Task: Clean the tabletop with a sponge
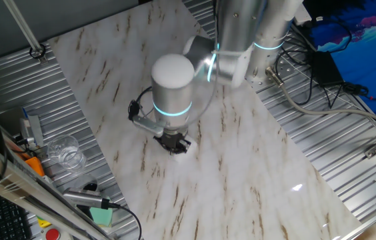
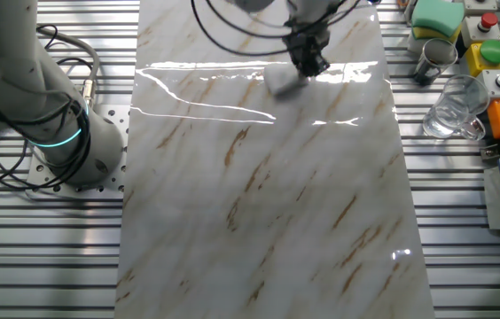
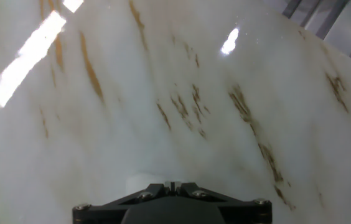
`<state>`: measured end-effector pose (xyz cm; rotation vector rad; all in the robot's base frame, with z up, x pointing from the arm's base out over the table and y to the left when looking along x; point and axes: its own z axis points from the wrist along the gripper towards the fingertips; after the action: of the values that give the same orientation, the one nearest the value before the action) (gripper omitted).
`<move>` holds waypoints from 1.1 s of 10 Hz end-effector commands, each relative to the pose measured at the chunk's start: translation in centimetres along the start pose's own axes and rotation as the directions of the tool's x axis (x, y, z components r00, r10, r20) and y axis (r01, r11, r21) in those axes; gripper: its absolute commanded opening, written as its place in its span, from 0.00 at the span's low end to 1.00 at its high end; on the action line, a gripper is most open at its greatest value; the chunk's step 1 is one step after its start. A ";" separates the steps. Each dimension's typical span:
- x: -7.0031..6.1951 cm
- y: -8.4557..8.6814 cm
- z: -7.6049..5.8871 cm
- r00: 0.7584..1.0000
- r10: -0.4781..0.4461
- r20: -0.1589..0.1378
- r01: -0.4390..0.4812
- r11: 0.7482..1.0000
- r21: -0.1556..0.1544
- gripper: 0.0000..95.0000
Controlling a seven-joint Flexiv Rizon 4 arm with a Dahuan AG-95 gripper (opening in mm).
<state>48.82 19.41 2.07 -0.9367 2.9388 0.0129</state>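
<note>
The tabletop (image 1: 241, 167) is a long white marble-look slab with brown veins; it also shows in the other fixed view (image 2: 259, 204) and fills the hand view (image 3: 182, 93). My gripper (image 1: 175, 143) points straight down at the slab's middle, nearer its left side. In the other fixed view my gripper (image 2: 308, 60) is near the far end, with the small white sponge (image 2: 281, 81) under its tips, pressed on the slab. The jaws stand close together on the sponge. In the hand view only the gripper's black base (image 3: 170, 186) shows, with a pale edge of the sponge (image 3: 139, 180) beside it.
A clear glass mug (image 2: 452, 111) stands on the ribbed metal beside the slab, also in one fixed view (image 1: 65, 152). A green block (image 2: 436, 13), a metal cup (image 2: 432, 60) and button boxes (image 2: 489, 53) lie nearby. Cables (image 1: 321, 67) and the arm's base (image 2: 55, 124) flank the slab.
</note>
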 end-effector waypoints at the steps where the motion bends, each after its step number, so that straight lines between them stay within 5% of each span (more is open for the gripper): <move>1: -0.1 0.0 -0.3 1.000 -0.004 0.002 0.004 1.000 -0.010 0.00; 5: 0.0 -0.3 -0.4 1.000 -0.012 0.001 0.012 1.000 -0.012 0.00; 11: 1.5 -3.7 -0.7 0.995 -0.097 0.011 0.097 0.995 -0.025 0.00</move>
<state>49.73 15.38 2.67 -1.0812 2.8864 0.0517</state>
